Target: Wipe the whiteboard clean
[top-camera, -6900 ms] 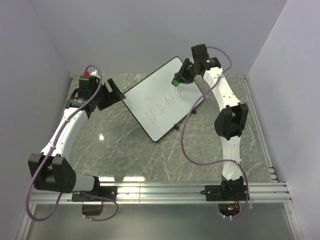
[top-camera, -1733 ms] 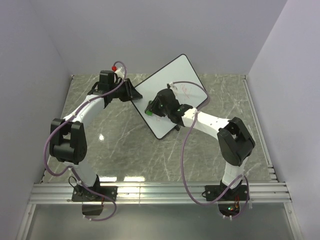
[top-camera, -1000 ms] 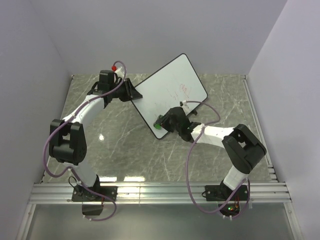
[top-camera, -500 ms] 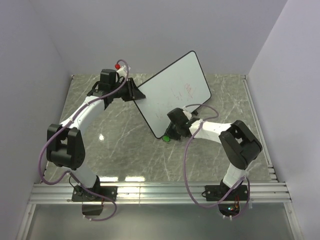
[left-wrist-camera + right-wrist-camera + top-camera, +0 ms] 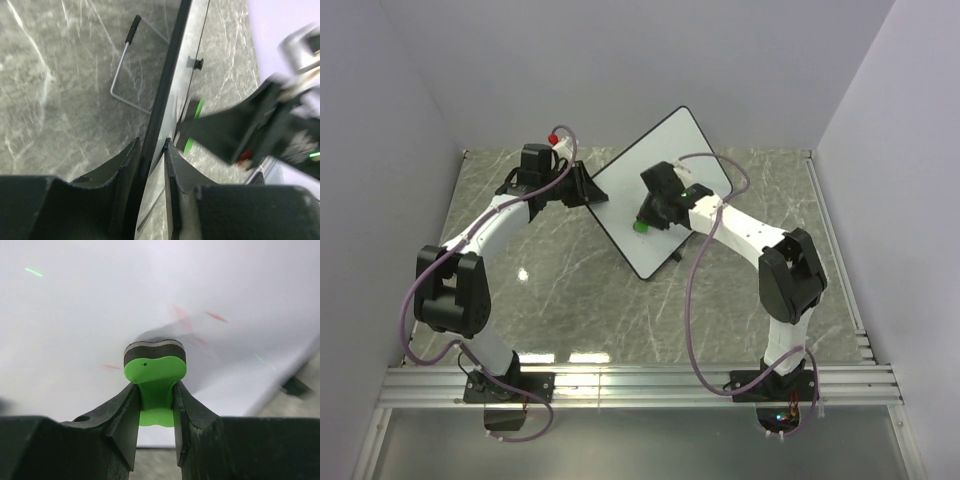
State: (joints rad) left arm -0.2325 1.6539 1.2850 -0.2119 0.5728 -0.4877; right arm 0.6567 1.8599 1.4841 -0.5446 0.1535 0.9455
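The whiteboard (image 5: pixel 692 150) stands tilted at the back of the marble table. It is white with a black rim, and faint red smears (image 5: pixel 218 316) remain on it. My left gripper (image 5: pixel 589 192) is shut on the board's left edge, with the black rim (image 5: pixel 169 80) running between its fingers (image 5: pixel 126 159). My right gripper (image 5: pixel 643 220) is shut on the green eraser (image 5: pixel 155 371). The eraser's dark felt is pressed against the board's face (image 5: pixel 90 315) near its middle. In the left wrist view, the eraser (image 5: pixel 194 126) shows as a green strip past the rim.
A wire stand (image 5: pixel 124 75) lies behind the board, and a small black foot (image 5: pixel 677 257) sits by its lower corner. The grey marble table top (image 5: pixel 550 290) spreads in front. An aluminium rail (image 5: pixel 640 382) runs along the near edge. Lilac walls close three sides.
My right gripper carried the eraser from the board's lower corner back up onto its middle. The board, briefly tipped up, has settled lower again. My left gripper closed on the rim.
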